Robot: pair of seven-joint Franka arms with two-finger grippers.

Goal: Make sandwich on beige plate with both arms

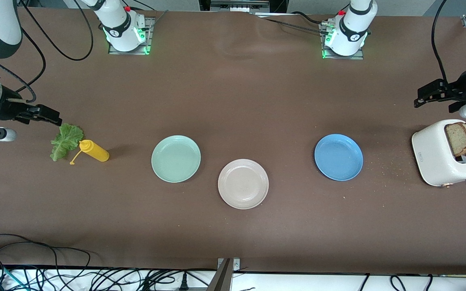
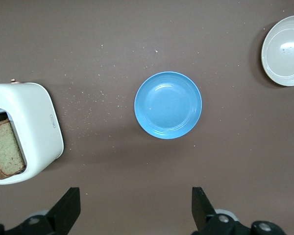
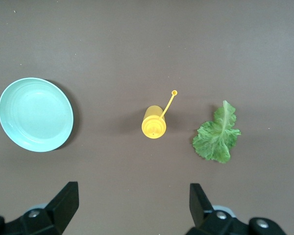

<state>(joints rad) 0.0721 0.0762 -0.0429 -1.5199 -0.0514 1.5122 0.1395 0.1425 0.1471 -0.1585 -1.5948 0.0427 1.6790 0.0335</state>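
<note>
- Beige plate bare, mid-tabletop.
- Left end effector spread, empty, above the tabletop near toaster.
- Right end effector spread, empty, near lettuce.

Both arms wait up high, left pincer & right pincer wide open
</note>
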